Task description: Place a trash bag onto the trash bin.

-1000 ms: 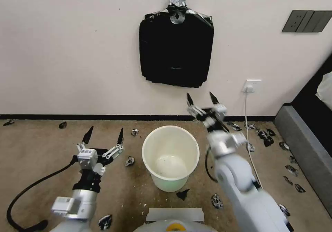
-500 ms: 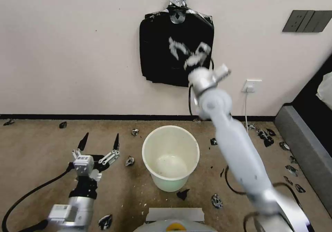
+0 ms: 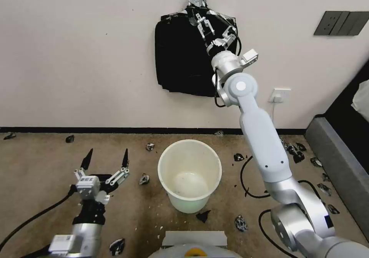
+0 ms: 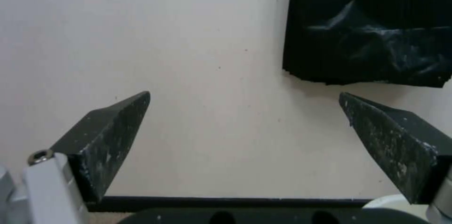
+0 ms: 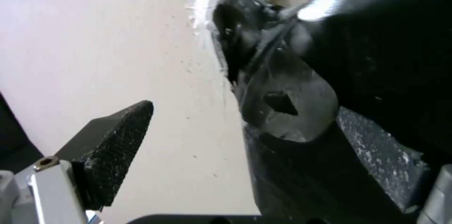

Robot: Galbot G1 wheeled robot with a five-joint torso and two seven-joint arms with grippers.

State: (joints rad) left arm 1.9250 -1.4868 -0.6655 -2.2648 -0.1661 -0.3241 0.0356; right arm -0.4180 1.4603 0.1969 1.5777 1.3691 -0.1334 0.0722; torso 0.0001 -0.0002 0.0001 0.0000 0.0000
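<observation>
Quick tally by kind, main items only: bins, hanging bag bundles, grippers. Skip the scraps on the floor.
White trash bin: 1
Black bundle of bags hanging on the wall: 1
Grippers: 2, the left gripper well above the floor, the right gripper up at the bundle, both open
Total: 4

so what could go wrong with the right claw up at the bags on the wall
The open right claw is at the top of the hanging bundle of bags, near its bunched top. It may pinch several layers rather than one bag, or tear the film, as the scraps on the floor suggest. The trash bin stands unlined.
</observation>
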